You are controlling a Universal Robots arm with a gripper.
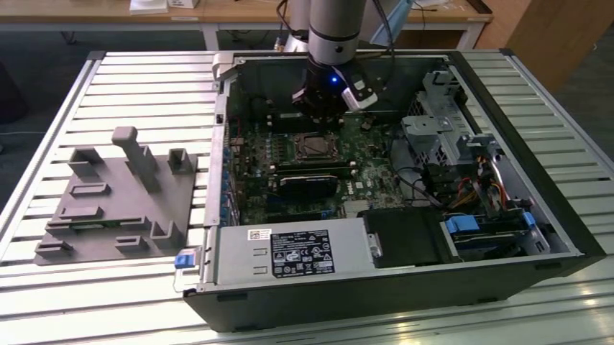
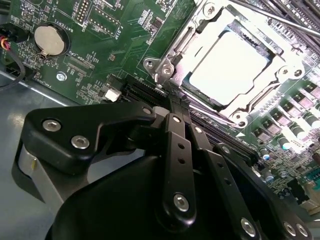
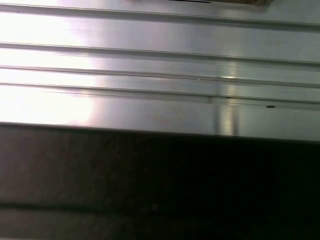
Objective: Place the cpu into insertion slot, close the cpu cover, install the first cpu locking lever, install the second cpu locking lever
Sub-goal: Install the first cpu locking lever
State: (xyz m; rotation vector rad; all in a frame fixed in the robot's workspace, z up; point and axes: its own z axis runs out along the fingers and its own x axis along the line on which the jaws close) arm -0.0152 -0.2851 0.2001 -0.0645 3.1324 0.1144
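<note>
The black tool [image 2: 172,107] sits closest to the lens in the second wrist view, its linkage arms and silver bolts in the foreground; the fingers look drawn together with nothing between them. Their tips hang just above the corner of the cpu cover [image 2: 260,102], near a silver screw post. The cover lies flat over the insertion slot [image 2: 185,40], and the cpu [image 2: 227,65] shows through its square window, pale and bright, seated in the socket. Green circuit board [image 2: 130,40] surrounds the socket, with a round coin battery [image 2: 49,40] off to one side.

In the exterior view the tool [image 1: 324,108] hovers just behind the insertion slot [image 1: 314,146] inside the open computer case [image 1: 403,287], which lies on a slatted metal worktop [image 1: 144,86]. A grey parts fixture [image 1: 120,198] rests on the worktop toward the exterior view's left, right beside the case.
</note>
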